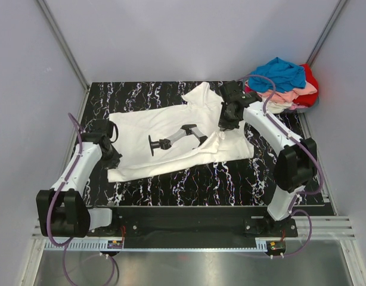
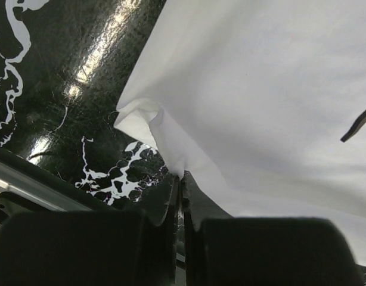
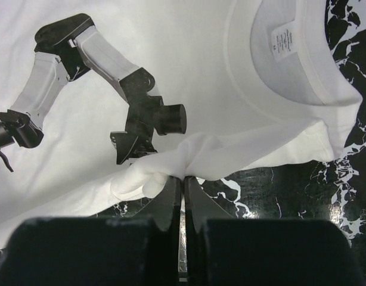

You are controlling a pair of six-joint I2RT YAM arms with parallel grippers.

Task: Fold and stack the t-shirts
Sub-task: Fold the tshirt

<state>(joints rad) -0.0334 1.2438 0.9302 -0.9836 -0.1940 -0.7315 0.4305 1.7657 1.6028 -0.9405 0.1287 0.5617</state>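
Nearest lens, left gripper (image 2: 180, 177) pinched shut on hem corner of printed cream-white cotton t-shirt (image 1: 153, 128), spread flat, probably tensioned for folding; right gripper (image 3: 183, 177) clamps bunched fabric beside its neckline. Far right: heap of blue, pink, red tees (image 1: 287, 83) awaits.

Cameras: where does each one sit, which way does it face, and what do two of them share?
Top external: above and behind the robot, looking down on the table; left arm, right arm, white t-shirt and coloured pile show.
Left wrist: on the left arm, looking past the left gripper, shut on the shirt's edge.
Right wrist: on the right arm, looking past the right gripper, shut on bunched cloth near the collar.
Shared: top and right wrist both show the shirt's printed arm graphic.
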